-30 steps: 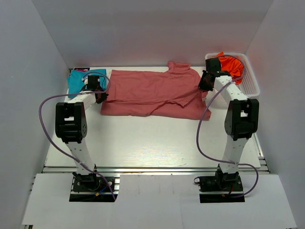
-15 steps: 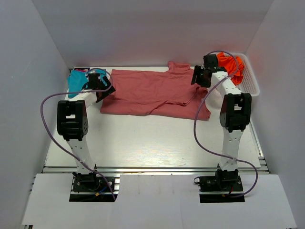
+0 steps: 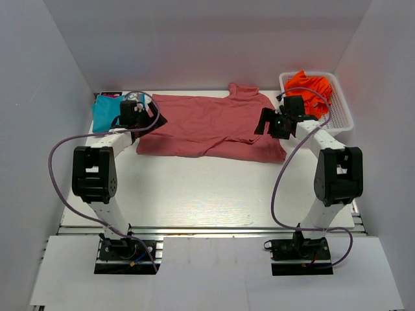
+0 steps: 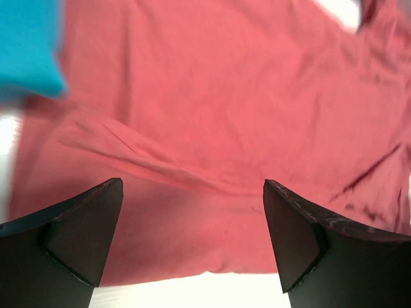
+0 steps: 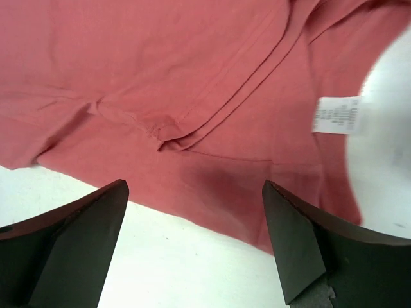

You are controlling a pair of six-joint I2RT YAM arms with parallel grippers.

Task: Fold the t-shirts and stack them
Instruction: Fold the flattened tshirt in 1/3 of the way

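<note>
The large salmon t-shirt point(image 3: 207, 126) lies folded in a wide band across the back of the table, a sleeve toward the rear. My left gripper point(image 3: 153, 121) hovers open over its left edge, with nothing between the fingers; its wrist view shows the salmon cloth point(image 4: 225, 115) and a teal corner point(image 4: 29, 45). My right gripper point(image 3: 264, 123) stands open above the shirt's right end, over the hem point(image 5: 192, 77) and a white label point(image 5: 337, 114). The teal t-shirt point(image 3: 102, 113) lies at the back left. The orange t-shirt point(image 3: 311, 86) is bunched in the basket.
A white mesh basket point(image 3: 342, 115) stands at the back right against the wall. White enclosure walls close in the left, right and rear. Bare white tabletop point(image 3: 207, 188) runs from the salmon shirt to the arm bases. Purple cables loop off both arms.
Both grippers have gone from shut to open and let go of the salmon shirt's ends. The right arm has swung forward away from the basket; the left gripper shifted slightly right.
</note>
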